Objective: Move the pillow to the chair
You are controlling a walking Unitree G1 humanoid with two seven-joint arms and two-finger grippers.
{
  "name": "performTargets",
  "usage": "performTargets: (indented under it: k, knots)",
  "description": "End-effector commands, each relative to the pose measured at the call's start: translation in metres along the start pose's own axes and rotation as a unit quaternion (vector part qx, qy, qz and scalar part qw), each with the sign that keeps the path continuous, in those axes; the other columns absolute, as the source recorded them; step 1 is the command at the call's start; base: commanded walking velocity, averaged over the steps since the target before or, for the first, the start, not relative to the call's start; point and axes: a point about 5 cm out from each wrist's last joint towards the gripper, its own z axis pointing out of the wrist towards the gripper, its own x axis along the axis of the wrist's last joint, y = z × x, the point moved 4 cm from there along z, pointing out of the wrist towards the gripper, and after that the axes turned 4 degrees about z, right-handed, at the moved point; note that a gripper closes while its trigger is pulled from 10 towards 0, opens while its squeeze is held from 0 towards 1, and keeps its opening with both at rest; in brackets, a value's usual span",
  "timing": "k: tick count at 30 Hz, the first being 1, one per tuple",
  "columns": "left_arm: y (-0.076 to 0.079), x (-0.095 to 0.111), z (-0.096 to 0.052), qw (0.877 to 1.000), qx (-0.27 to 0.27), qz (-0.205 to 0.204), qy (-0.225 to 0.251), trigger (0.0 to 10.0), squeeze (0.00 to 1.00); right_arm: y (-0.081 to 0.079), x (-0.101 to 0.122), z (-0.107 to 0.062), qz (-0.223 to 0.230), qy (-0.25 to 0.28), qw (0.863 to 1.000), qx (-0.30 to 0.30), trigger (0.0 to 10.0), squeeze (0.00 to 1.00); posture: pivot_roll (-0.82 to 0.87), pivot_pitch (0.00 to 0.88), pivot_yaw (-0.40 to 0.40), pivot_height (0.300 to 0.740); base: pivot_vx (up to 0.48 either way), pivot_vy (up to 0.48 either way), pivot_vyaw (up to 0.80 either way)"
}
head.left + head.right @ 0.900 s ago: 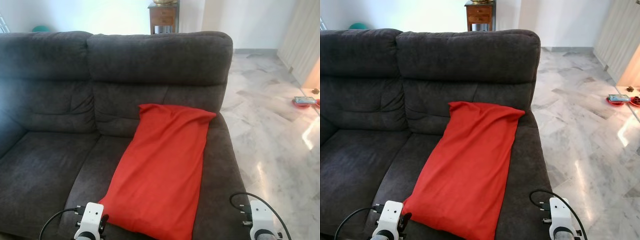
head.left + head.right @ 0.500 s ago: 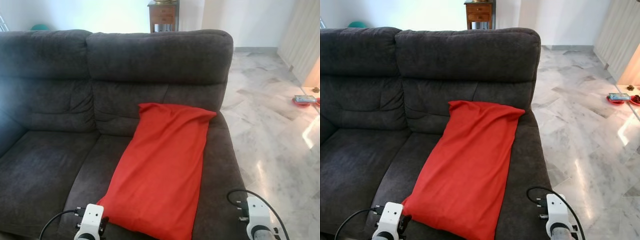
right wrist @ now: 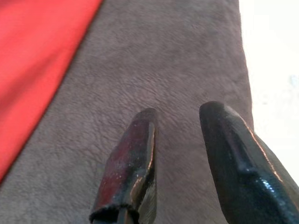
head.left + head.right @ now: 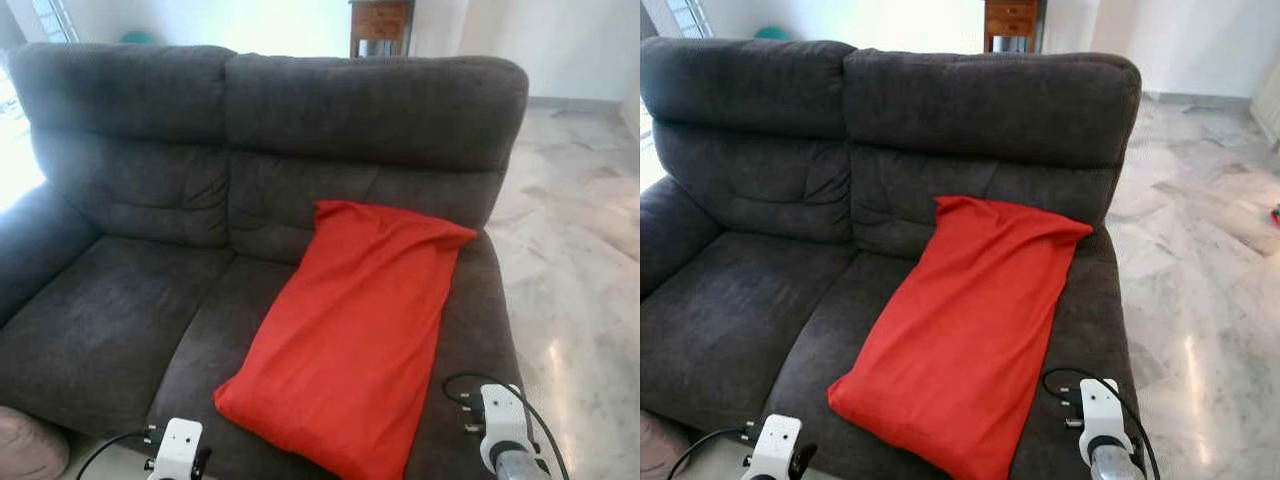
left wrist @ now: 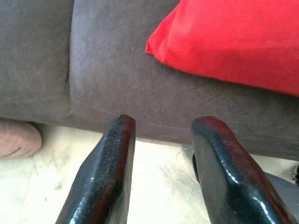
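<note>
Matt cloth pillow (image 4: 360,340), seemingly suede-like sofa (image 4: 130,320), glossy marble floor (image 4: 590,270).

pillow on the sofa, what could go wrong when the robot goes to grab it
The red pillow is long and limp, leaning from the seat up the backrest of the grey sofa. Pinched at one corner, it would probably sag and drag, or slip free.

Both grippers are open and off it: the left gripper is at the seat's front edge, the right gripper over bare cushion beside the pillow. Closing from there may catch upholstery rather than the pillow.
</note>
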Motion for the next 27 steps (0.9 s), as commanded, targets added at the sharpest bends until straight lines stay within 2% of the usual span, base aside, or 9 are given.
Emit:
performTargets:
  k: [1,13,27]
  knots:
    - [-0.0005,-0.0027,0.0001,1.0,-0.002,-0.001,-0.009,10.0,0.0,0.0026,-0.0019,-0.001,0.007,0.0,1.0,-0.005,10.0,0.0,0.0,0.046,0.031,0.74,0.0,0.0,0.0]
    - [0.0026,-0.0016,0.0011,1.0,-0.006,0.001,-0.009,10.0,0.0,0.0021,-0.0021,-0.001,0.007,-0.001,1.0,-0.004,10.0,0.0,0.0,0.032,0.032,0.74,0.0,0.0,0.0]
    - [0.0053,-0.0004,0.0009,1.0,-0.011,0.003,-0.004,10.0,0.0,-0.0014,-0.0007,-0.0003,0.004,0.0,1.0,0.001,10.0,0.0,0.0,0.029,0.034,0.74,0.0,0.291,0.0]
